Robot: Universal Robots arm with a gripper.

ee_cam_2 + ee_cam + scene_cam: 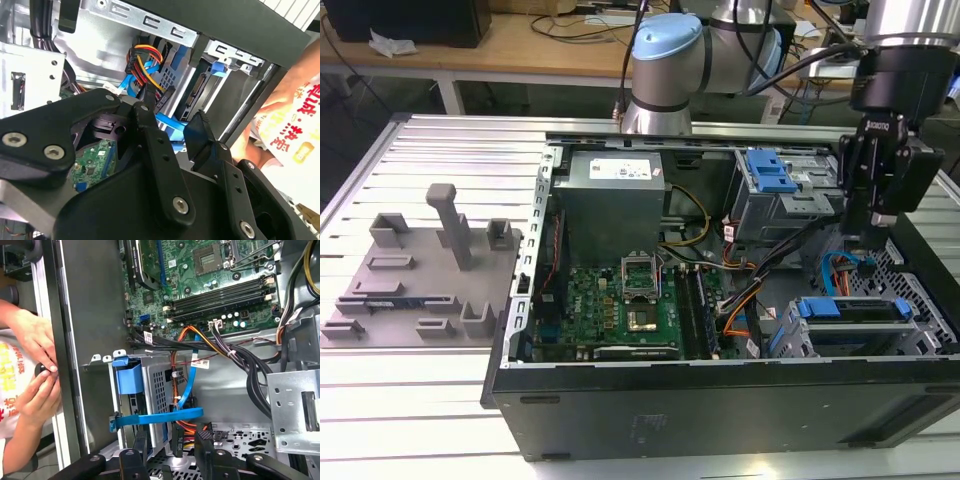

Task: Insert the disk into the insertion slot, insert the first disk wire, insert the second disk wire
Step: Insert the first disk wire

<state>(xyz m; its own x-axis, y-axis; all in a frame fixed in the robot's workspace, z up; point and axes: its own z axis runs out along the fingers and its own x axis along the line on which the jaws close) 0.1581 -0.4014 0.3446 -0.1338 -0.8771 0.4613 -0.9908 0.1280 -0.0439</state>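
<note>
At the exterior view's right end of the open black computer case (720, 400), I have the black two-finger gripper (873, 235) hanging over the drive corner. Its fingers (202, 440) stand parted, nothing clamped. A black plug on orange, red and yellow wires (177, 440) sits in the gap, touching neither side as far as I can judge. The silver hard drive in its bright blue plastic carrier (847, 308) sits in the low grey perforated sheet-metal cage (920, 335), below the gripper and on its near side, visible long edge running along the case's near wall. A flat blue data cable (160, 417) crosses just beside the cage. Print: white lettering on the gripper body, a white sticker on the grey power supply (610, 200), red characters on white fabric by a person's hands (37, 375) outside the case wall. Not quoting any.
</note>
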